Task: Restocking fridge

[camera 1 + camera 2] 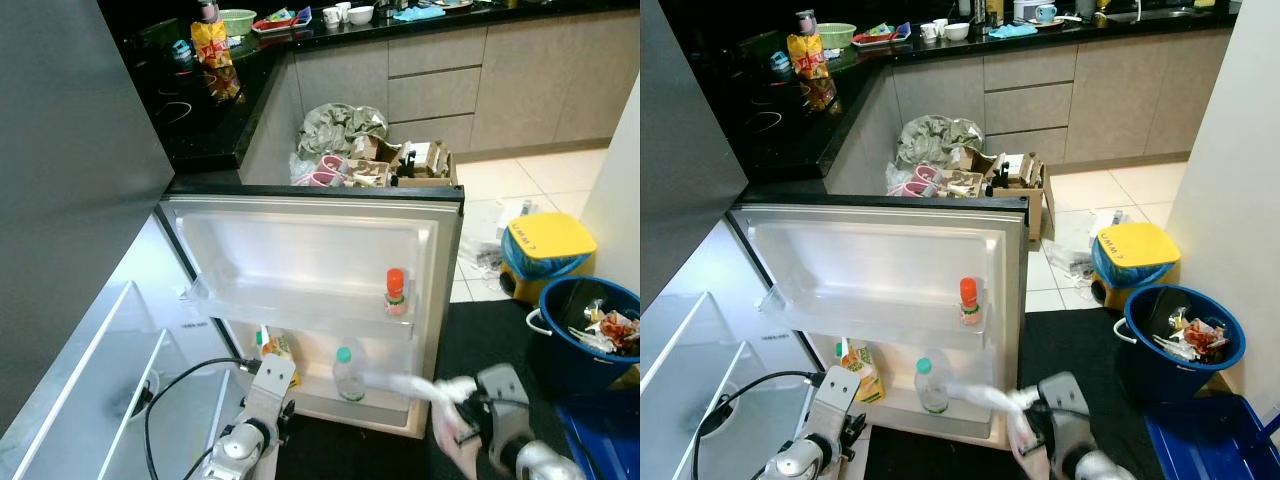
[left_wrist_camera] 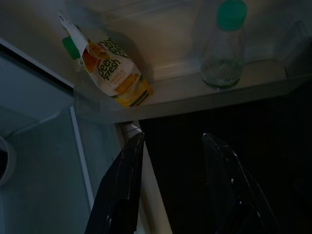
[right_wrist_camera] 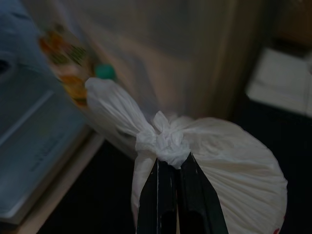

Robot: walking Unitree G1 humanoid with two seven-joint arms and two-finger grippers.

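Fig.: fridge restock, door open. Right gripper (image 3: 170,168), low and just in front of the fridge door (image 1: 300,250), has its fingers pinched fully together on the knot of a tied white plastic bag (image 3: 214,165); the bag's body hangs below and beside the fingers, its twisted tail pointing toward the door's bottom shelf (image 2: 195,95). That shelf holds a juice carton (image 2: 114,73) w/ green cap, tilted, and a clear water bottle (image 2: 223,48) w/ teal cap, upright, apart from each other. An orange-capped sauce bottle (image 1: 396,291) stands on the shelf above. Left gripper (image 2: 170,183) hovers below the bottom shelf, fingers parted, holding nothing. Risks (judged): grip is on the knot only, so the soft bag may swing or slip out if moved fast; its tail is near the water bottle and could tip it on insertion; free space betw. carton and bottle looks tight, so the bag may snag on the shelf lip. Blue bucket (image 1: 585,330) of scraps stands well to the right.
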